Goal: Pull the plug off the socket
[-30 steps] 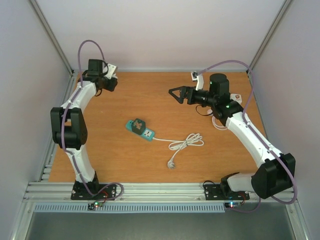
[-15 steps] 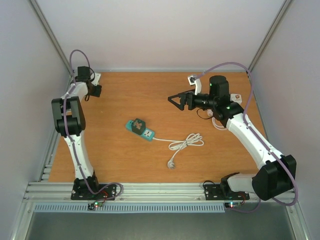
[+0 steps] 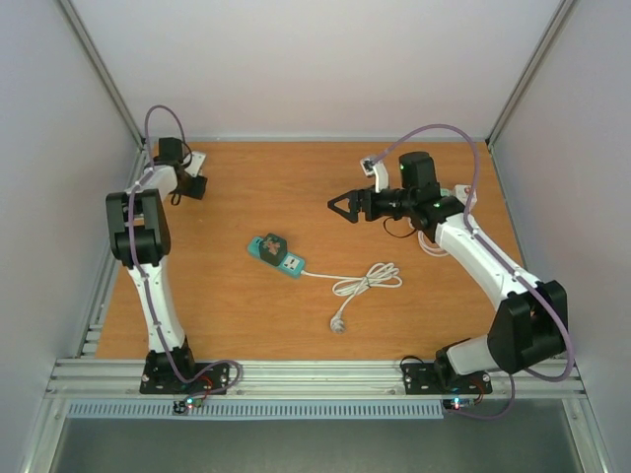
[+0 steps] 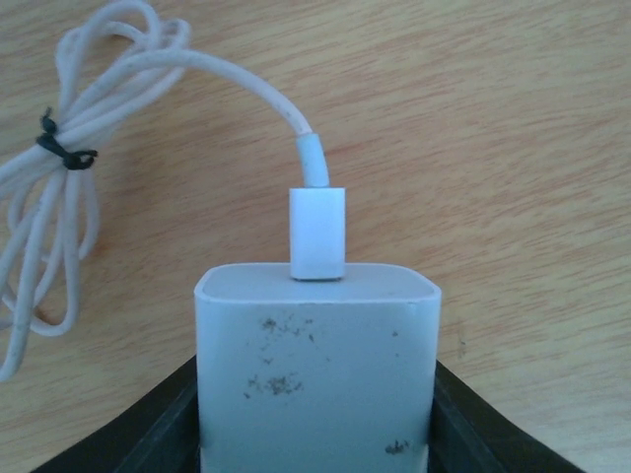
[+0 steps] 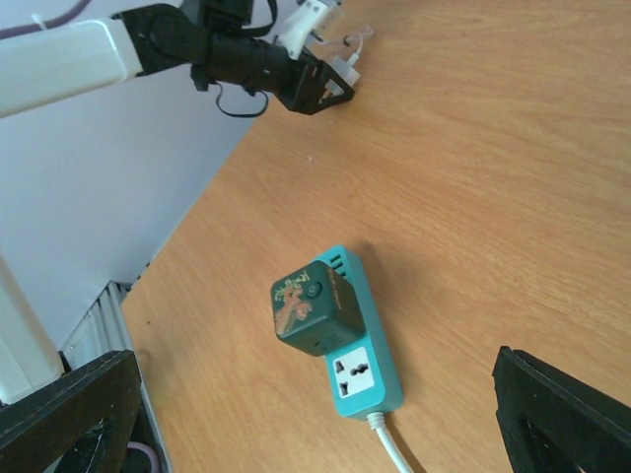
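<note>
A teal power strip [image 3: 286, 259] lies mid-table with a dark green cube plug [image 3: 268, 243] seated in its far end. Both show in the right wrist view, the strip [image 5: 367, 372] and the plug [image 5: 314, 307]. My right gripper [image 3: 341, 206] is open and empty, above the table, right of and beyond the strip; in its own view [image 5: 314, 399] the jaws stand wide apart. My left gripper [image 3: 191, 183] is at the far left corner. In its wrist view [image 4: 315, 404] it is opening around a white USB charger block [image 4: 315, 365] with a white cable [image 4: 148, 59] plugged in.
The strip's white cord [image 3: 367, 281] runs right in a bundled loop and ends in a loose plug [image 3: 338, 323]. A small white device [image 3: 465, 194] and cable lie at the far right. Walls enclose the table on three sides.
My left arm has swung back toward the far left corner and lowered. My right gripper has moved a little down toward the strip. The strip and plug have not moved.
</note>
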